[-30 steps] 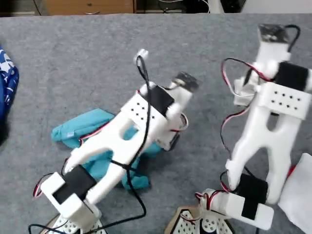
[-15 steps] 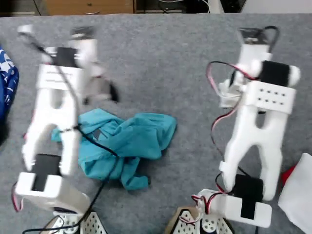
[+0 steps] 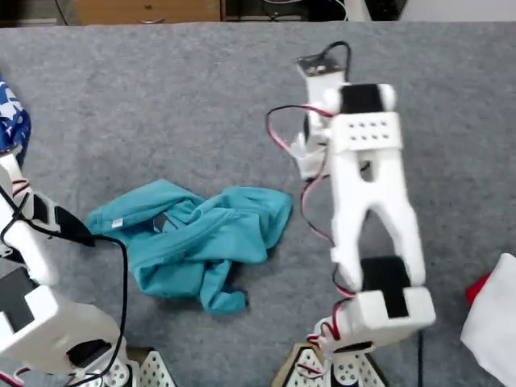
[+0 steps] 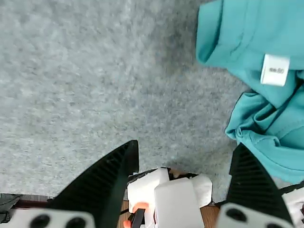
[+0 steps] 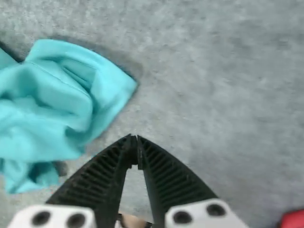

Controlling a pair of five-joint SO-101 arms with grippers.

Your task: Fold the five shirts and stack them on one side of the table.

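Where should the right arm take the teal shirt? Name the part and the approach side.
Probably best to take the teal shirt by its outer corner, the end nearest the right pincer. That flap lies spread on the grey table, while the middle is bunched. Come down from the bare table side; the pincer is shut, so open it first.

The crumpled shirt (image 3: 193, 238) is plain teal, the table (image 3: 161, 105) mottled grey. The left-edge shirt (image 3: 14, 129) is blue with white print.
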